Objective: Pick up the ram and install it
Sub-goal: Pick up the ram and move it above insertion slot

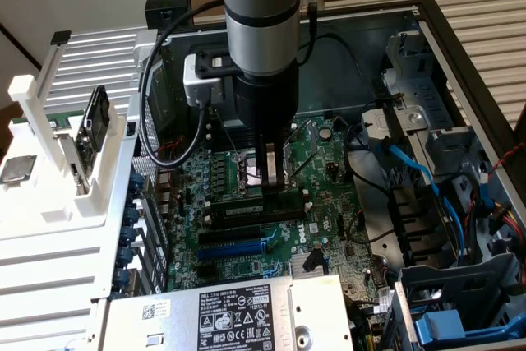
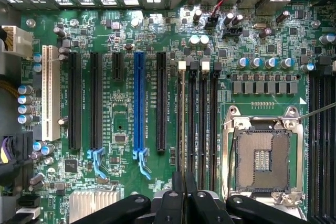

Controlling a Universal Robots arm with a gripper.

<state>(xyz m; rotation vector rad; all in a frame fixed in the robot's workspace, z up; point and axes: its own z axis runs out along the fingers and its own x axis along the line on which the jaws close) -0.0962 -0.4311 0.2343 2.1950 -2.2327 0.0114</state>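
Open computer case (image 1: 460,47): holds the motherboard (image 1: 322,162). The ram (image 1: 238,214): stands on edge at a black memory slot beside the processor socket (image 2: 261,158). Gripper (image 1: 274,182): jaws narrow, pinching the ram's top edge.

Exterior view: set high and off the arm (image 1: 261,30), facing down at a slant into the open computer case (image 1: 460,63). Middle range, takes in the whole motherboard (image 1: 329,203).

Wrist view: mounted behind the hand (image 2: 184,182), facing straight down onto the motherboard (image 2: 252,108). Close range, board seen flat-on.

Shared ground, exterior view: CPU socket (image 1: 246,172), blue expansion slot (image 1: 234,246), hand (image 1: 274,178).

Shared ground, wrist view: same CPU socket (image 2: 261,160), same blue expansion slot (image 2: 138,103), at far nearer range.
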